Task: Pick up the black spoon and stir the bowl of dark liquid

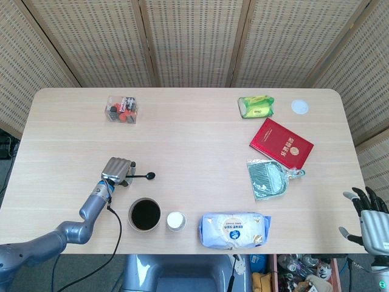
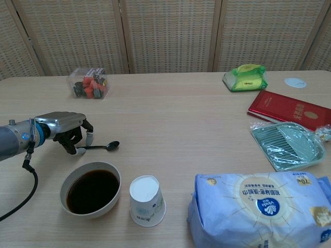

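The black spoon point(image 1: 144, 176) point(image 2: 103, 146) lies on the table, bowl end pointing right. My left hand point(image 1: 117, 170) point(image 2: 64, 125) is over its handle end with fingers curled down, and the thumb and a finger pinch the handle there. The bowl of dark liquid point(image 1: 144, 215) point(image 2: 91, 189) stands just in front of the spoon, nearer the table's front edge. My right hand point(image 1: 372, 216) hangs off the table's front right corner with its fingers spread and nothing in it; it shows in the head view only.
A white paper cup point(image 2: 146, 199) stands right beside the bowl, with a blue-white bag point(image 2: 258, 206) further right. A clear box of small items point(image 2: 88, 82) is at the back left. A green dustpan point(image 2: 287, 144), red book point(image 2: 287, 108) and green pack point(image 2: 245, 77) lie on the right.
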Motion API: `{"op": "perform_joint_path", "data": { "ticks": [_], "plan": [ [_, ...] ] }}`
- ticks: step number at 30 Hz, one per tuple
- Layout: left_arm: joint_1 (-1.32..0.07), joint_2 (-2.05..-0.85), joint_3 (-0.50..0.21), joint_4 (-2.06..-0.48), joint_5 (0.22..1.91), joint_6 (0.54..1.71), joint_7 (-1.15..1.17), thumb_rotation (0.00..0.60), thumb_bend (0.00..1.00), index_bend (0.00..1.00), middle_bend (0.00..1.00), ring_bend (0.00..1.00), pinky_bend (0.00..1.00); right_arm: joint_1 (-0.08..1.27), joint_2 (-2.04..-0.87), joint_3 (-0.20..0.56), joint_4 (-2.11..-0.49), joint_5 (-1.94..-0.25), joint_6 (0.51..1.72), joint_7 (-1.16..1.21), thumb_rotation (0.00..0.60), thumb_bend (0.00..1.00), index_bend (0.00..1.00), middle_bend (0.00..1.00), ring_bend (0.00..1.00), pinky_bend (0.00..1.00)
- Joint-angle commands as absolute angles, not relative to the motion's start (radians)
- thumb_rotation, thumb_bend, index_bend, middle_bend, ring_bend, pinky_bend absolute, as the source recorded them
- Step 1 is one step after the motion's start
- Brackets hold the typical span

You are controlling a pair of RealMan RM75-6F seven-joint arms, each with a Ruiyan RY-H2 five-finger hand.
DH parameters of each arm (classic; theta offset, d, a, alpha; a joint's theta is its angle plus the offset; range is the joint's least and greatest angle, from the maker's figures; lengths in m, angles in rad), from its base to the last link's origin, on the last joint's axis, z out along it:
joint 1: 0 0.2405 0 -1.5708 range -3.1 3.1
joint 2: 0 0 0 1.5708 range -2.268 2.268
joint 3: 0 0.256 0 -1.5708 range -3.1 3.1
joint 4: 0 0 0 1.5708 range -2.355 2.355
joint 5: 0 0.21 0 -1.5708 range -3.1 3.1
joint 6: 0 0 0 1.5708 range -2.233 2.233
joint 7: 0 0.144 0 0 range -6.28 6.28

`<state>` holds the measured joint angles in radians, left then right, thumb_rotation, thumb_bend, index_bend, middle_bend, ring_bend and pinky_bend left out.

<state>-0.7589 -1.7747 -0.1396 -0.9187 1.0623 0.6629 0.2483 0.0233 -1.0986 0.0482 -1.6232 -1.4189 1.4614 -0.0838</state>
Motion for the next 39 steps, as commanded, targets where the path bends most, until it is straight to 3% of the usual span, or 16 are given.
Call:
{"op": "perform_joint_path", "data": {
  "ticks": [1, 28, 39],
  "plan": [
    [-0.758, -1.774, -0.139, -0.919, 1.061, 0.662, 0.248, 0.600, 0.37, 0.55, 0.87, 0.79, 0.79, 0.024, -1.099, 0.049, -1.624, -1.418, 1.460, -0.085, 0.600, 0.18, 0.26, 0.23, 0.07, 0.19],
    [-0.733, -1.704, -0.132, -0.965, 1.081, 0.704, 0.234, 0.600, 0.42, 0.64, 0.88, 0.80, 0.78, 0.024, -1.100, 0.051, -1.623, -1.417, 1.452, -0.079, 0.600, 0.18, 0.26, 0.23, 0.07, 0.19],
    [-0.706, -1.594, -0.111, -1.087, 1.242, 0.890, 0.227, 0.600, 0.43, 0.65, 0.88, 0.80, 0.79, 0.027, -1.102, 0.051, -1.626, -1.426, 1.452, -0.081, 0.600, 0.18, 0.26, 0.23, 0.07, 0.19]
  ]
}}
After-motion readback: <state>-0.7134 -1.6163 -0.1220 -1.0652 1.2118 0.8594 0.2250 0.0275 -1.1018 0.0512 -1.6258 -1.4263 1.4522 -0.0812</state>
